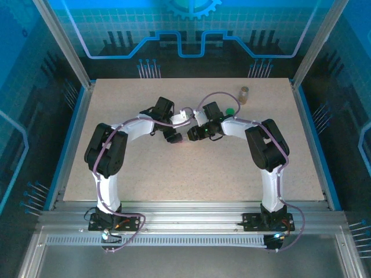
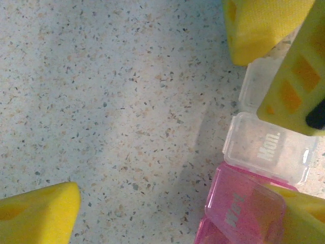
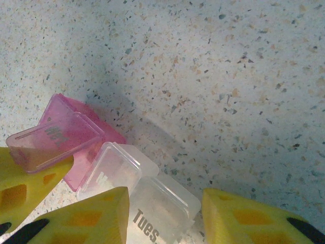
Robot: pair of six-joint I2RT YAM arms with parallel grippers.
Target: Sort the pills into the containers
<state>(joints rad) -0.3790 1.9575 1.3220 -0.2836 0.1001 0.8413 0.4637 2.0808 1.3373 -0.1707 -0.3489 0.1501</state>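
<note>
A weekly pill box lies on the speckled table between my two grippers. Its pink compartment (image 2: 244, 208) has its lid raised, and the clear "Mon." lid (image 2: 269, 147) sits beside it. My left gripper (image 2: 177, 213) stands wide open, its right finger against the pink lid and nothing held. My right gripper (image 3: 165, 195) is closed round the clear "Tues" compartment (image 3: 162, 213). In the top view both grippers, left (image 1: 175, 138) and right (image 1: 194, 134), meet at mid-table. Of the containers, a brownish vial (image 1: 244, 94) and a green-capped bottle (image 1: 230, 111) stand at the back right. No pills are visible.
The right gripper's yellow fingers (image 2: 264, 25) reach into the left wrist view from the upper right. The left gripper's finger (image 3: 23, 190) shows at the left edge of the right wrist view. Bare tabletop (image 1: 191, 174) lies in front of both grippers.
</note>
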